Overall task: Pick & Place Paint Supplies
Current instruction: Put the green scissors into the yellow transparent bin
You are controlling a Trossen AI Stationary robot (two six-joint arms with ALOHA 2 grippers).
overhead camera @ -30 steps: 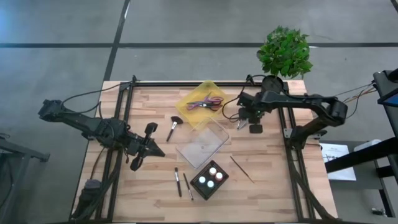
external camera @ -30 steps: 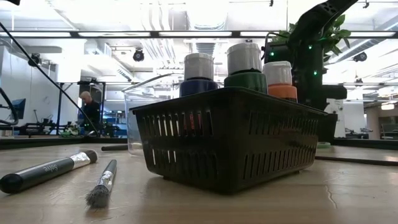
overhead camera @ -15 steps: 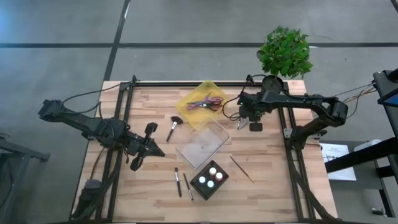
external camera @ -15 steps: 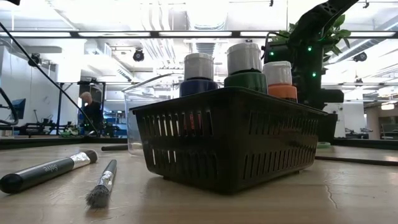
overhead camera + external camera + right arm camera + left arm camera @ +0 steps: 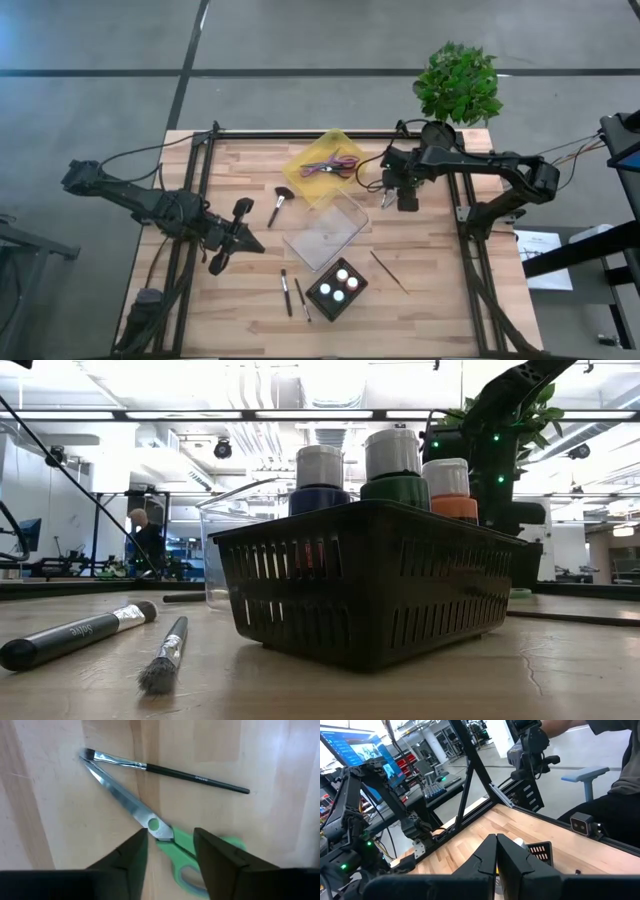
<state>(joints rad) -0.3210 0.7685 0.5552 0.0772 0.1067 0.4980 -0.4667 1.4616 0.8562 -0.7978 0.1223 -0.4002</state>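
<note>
Two fingers of right hand (image 5: 170, 851) apart, shifted slightly toward tabletop's (image 5: 440, 300) left, above green scissors (image 5: 165, 836) and brush (image 5: 170, 770). Brush grasp likely next. Left hand (image 5: 496, 862) together, idle. Four bottles (image 5: 340, 283) already in basket (image 5: 322, 306).

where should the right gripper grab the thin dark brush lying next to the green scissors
Probably mid-handle of the thin dark-handled brush, coming straight down: it lies flat on the wooden table, and there the handle is clear of the green-handled scissors, whose blade tip meets the bristle end. The right gripper hovers open above.

4 white-capped paint bottles (image 5: 341, 283) upright in basket (image 5: 322, 303), brushes (image 5: 285, 292) flat beside
</note>
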